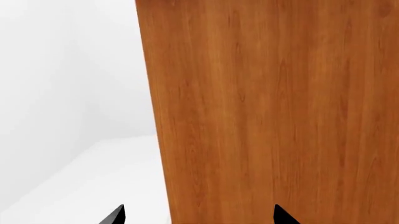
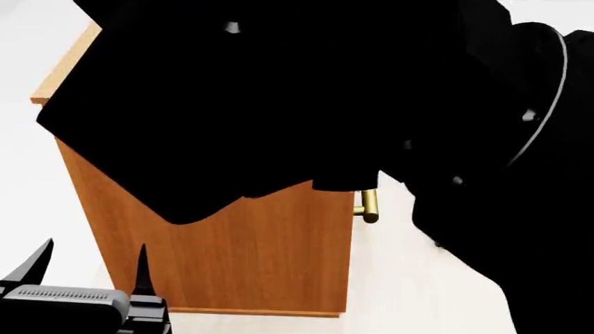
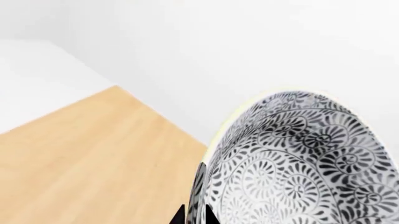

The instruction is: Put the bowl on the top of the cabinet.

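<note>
The orange-brown cabinet (image 2: pixel 250 257) stands ahead in the head view, mostly hidden by my black right arm; a strip of its lighter top (image 2: pixel 63 73) and one brass handle (image 2: pixel 368 206) show. My right gripper (image 3: pixel 194 215) is shut on the wall of the patterned bowl (image 3: pixel 299 163), holding it tilted above the cabinet's light flat top (image 3: pixel 93 158). The bowl is hidden in the head view. My left gripper (image 2: pixel 93 268) is open and empty, low beside the cabinet's side panel (image 1: pixel 268 112).
The black bulk of my right arm (image 2: pixel 307 97) fills most of the head view. White floor (image 2: pixel 408 278) and white walls (image 3: pixel 206 51) surround the cabinet.
</note>
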